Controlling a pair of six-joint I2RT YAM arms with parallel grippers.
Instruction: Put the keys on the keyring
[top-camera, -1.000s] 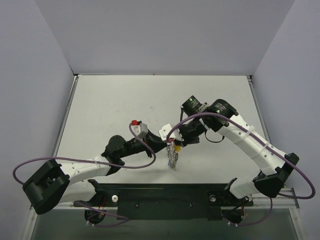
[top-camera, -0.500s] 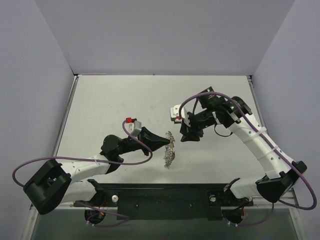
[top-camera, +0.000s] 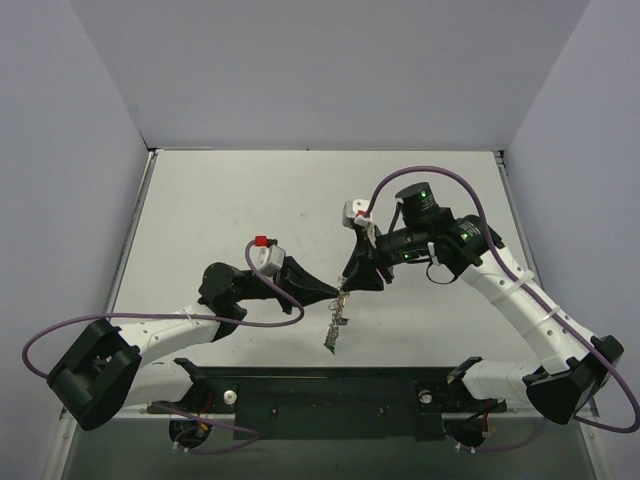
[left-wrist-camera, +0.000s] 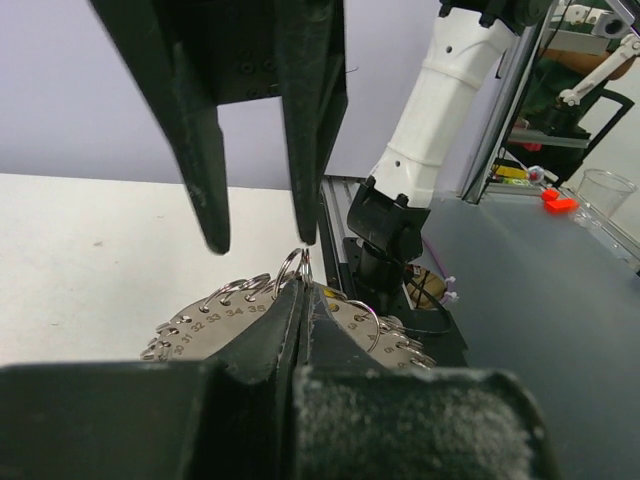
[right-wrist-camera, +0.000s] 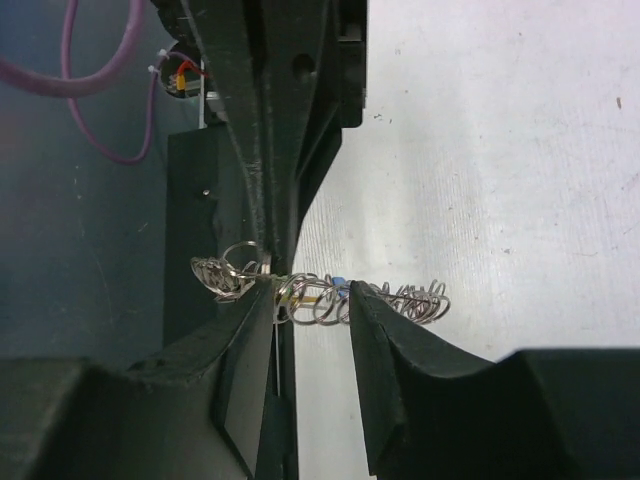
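We log the left gripper (top-camera: 334, 293) pinched tight on the keyring (top-camera: 336, 328), which hangs from it. The right gripper (top-camera: 352, 284) is spread, its fingertips just short of the keyring, with nothing between them.

Silvery keyring (top-camera: 336, 322), rim lined with small wire loops, numbers 32 to 35 stamped by the edge. Pinched at its top in the left hand (top-camera: 334, 296), hanging below it, edge-on from above. Blue key (right-wrist-camera: 341, 287) and yellow key (right-wrist-camera: 318, 297) among the loops, beyond the right hand's (top-camera: 352, 284) parted fingers.
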